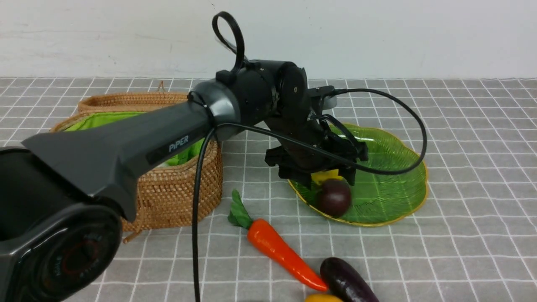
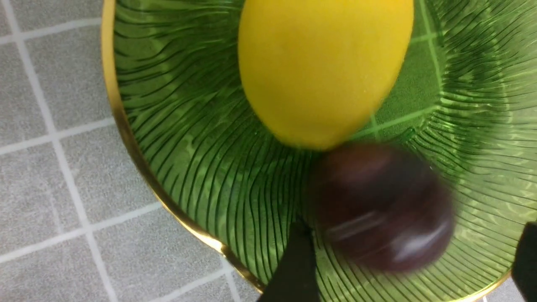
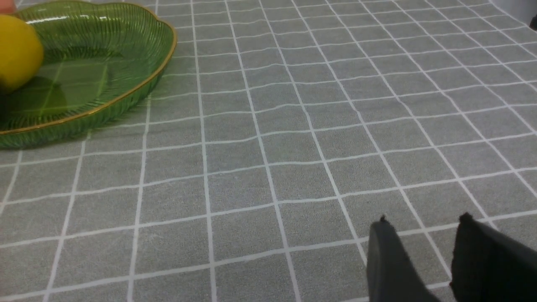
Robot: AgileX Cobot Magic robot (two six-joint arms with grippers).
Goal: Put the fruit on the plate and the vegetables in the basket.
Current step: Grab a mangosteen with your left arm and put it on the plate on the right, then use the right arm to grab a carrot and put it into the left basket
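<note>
The green ribbed plate (image 1: 390, 184) (image 2: 188, 138) (image 3: 96, 67) holds the yellow lemon (image 1: 324, 176) (image 2: 323, 67) (image 3: 16, 50) and, touching it, the round maroon fruit (image 1: 334, 197) (image 2: 381, 205), which looks blurred. My left gripper (image 1: 329, 178) (image 2: 413, 235) hangs just over the plate's near side, open, its fingers wide on either side of the maroon fruit and not gripping it. The carrot (image 1: 281, 251) and eggplant (image 1: 348, 281) lie on the cloth in front. A sliver of the mango (image 1: 323, 298) shows at the bottom edge. My right gripper (image 3: 423, 220) is open over bare cloth.
The wicker basket (image 1: 176, 188) with green lining stands at the left, partly hidden by my left arm, with its woven lid (image 1: 126, 100) behind it. A black cable (image 1: 402, 126) loops over the plate. A white wall closes the back.
</note>
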